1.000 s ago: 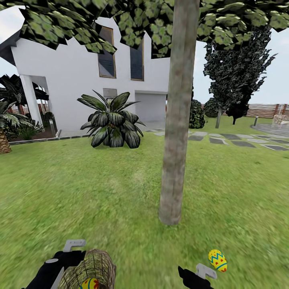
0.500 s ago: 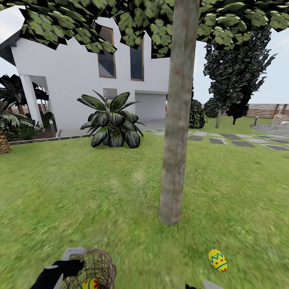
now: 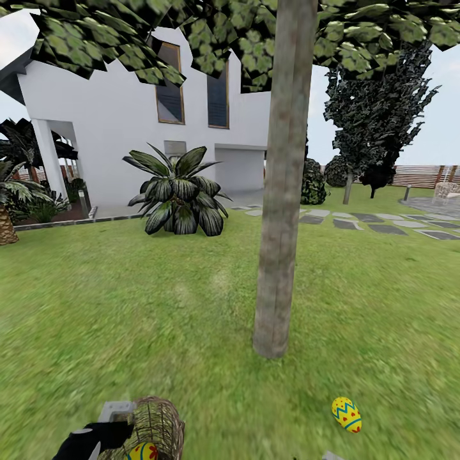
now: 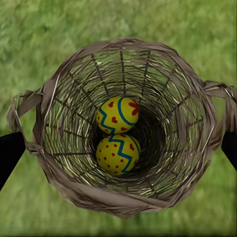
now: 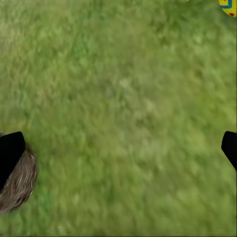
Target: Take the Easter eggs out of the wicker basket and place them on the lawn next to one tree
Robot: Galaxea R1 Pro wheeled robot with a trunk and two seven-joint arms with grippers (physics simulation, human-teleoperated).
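Green lawn (image 3: 128, 306) surrounds the tree (image 3: 276, 281), one Easter egg (image 3: 346, 414) near its foot. Left jaws (image 4: 118, 148) spread wide either side of the wicker basket (image 4: 74, 187), two eggs (image 4: 117, 134) directly ahead between them. Right jaws (image 5: 118, 153) gape over grass, seemingly empty.

The left hand (image 3: 118, 415) is matte black over its rounded body, with a pale grey, squared bracket-like finger piece at its tip and a small grey patch on the back. In both wrist views its fingers (image 4: 10, 155) and the right hand's fingers (image 5: 10, 150) show as plain black, blunt-ended slabs, without markings.
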